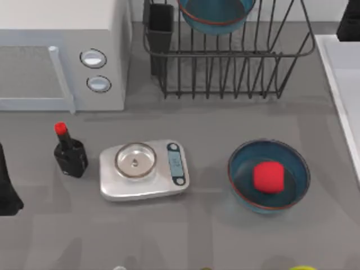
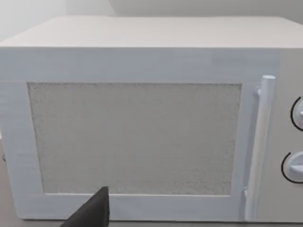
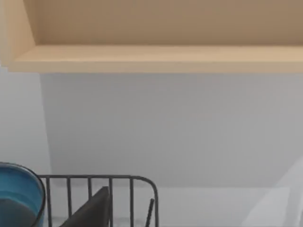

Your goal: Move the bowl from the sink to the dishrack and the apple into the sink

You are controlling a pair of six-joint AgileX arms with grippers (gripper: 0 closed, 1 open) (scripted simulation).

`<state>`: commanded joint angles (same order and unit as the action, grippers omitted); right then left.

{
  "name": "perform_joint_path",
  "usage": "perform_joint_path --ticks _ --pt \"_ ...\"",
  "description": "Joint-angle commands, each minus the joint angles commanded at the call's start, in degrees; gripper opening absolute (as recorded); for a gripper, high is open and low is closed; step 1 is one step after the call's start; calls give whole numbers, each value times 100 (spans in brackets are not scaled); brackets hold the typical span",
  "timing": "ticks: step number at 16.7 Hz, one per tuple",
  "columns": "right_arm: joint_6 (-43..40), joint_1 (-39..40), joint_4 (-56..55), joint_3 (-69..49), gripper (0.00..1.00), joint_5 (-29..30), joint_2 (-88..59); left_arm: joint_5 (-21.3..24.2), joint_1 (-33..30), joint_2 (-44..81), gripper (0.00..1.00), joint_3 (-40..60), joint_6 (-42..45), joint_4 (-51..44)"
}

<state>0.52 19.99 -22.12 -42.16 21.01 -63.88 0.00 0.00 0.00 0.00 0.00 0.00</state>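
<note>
1. My right claw (image 1: 349, 25) sat at the top view's far right edge, above the sink (image 1: 343, 67); I could not tell whether it was open or closed.
2. My left claw (image 1: 7, 185) was parked at the left edge, its state equally unclear.
3. One bowl (image 1: 216, 16) stood in the dishrack (image 1: 236, 62).
4. The apple (image 1: 268, 176) lay in a second bowl (image 1: 242, 169) on the worktop (image 1: 214, 236), nearer my right arm, beside the sink.

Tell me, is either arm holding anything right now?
Apparently not: one bowl sits in the dishrack, while the apple lies in the other bowl on the table.
</note>
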Motion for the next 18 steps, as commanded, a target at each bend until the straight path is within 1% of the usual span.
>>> perform_joint_path --ticks 5,9,13,18 --pt "-48 -920 969 1912 100 -967 3439 0 0 0 100 0 0 0" --pt "-53 -1563 1705 3302 100 -1645 5334 0 0 0 100 0 0 0" --pt "-52 -1950 2156 4117 100 -2050 6278 0 0 0 100 0 0 0" --pt "-52 -1999 2212 4217 100 -2101 6388 0 0 0 100 0 0 0"
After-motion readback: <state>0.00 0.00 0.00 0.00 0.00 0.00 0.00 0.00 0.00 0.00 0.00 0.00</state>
